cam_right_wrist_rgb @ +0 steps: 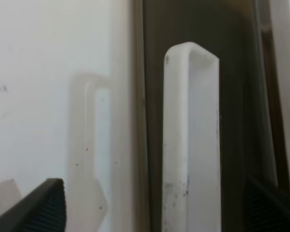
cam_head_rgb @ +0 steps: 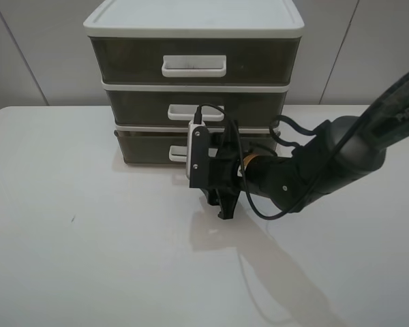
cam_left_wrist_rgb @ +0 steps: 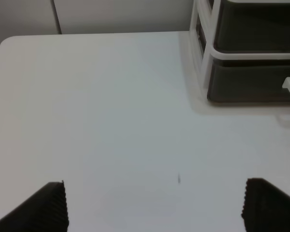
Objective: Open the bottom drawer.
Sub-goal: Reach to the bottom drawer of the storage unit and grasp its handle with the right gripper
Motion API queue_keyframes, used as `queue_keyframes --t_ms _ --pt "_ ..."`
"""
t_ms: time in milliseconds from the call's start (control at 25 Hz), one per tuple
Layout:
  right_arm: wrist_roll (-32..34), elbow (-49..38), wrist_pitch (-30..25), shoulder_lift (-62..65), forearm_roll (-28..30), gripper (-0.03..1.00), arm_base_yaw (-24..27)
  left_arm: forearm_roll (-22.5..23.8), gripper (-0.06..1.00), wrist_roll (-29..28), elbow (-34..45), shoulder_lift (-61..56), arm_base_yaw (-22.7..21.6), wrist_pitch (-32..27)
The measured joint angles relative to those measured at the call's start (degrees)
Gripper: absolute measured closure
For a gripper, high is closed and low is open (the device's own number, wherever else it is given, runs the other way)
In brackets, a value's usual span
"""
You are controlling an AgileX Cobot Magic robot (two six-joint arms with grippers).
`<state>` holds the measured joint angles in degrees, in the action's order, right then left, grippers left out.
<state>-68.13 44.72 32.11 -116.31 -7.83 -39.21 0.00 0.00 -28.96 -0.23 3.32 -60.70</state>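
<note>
At the back of the white table (cam_head_rgb: 68,272), under the two upper tiers of the drawer unit (cam_head_rgb: 194,24), the bottom drawer (cam_head_rgb: 146,151) lies with its long front running left to right across the high view, facing the table's near edge. Its white handle (cam_right_wrist_rgb: 191,145) runs the same way. The right gripper (cam_right_wrist_rgb: 157,205), rolled on its side, sits just before that handle, jaws wide apart and holding nothing. The left gripper (cam_left_wrist_rgb: 157,208) hangs over the tabletop, jaws likewise apart. White lettering (cam_head_rgb: 407,109) on the right arm (cam_head_rgb: 341,153) reads "PiPER". The tabletop is matte white with one dark speck (cam_left_wrist_rgb: 179,179). Pale wall panels (cam_head_rgb: 27,54) with dark seams stand behind.
</note>
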Motion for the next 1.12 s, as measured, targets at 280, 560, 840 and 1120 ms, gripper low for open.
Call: queue_keyframes --t_ms 280,560,840,1120 --pt "-0.06 0.64 -0.84 -1.22 0.0 0.24 0.0 0.0 0.2 0.0 0.0 0.0 0.0 0.0" --pt "-0.06 1.0 -0.84 -2.46 0.0 0.25 0.0 0.3 0.2 0.0 0.0 0.0 0.0 0.0" --pt "-0.06 1.0 -0.89 -2.93 0.0 0.25 0.0 0.0 0.2 0.0 0.0 0.0 0.0 0.0" --pt "-0.06 1.13 -0.89 -2.93 0.0 0.26 0.0 0.0 0.2 0.0 0.0 0.0 0.0 0.0"
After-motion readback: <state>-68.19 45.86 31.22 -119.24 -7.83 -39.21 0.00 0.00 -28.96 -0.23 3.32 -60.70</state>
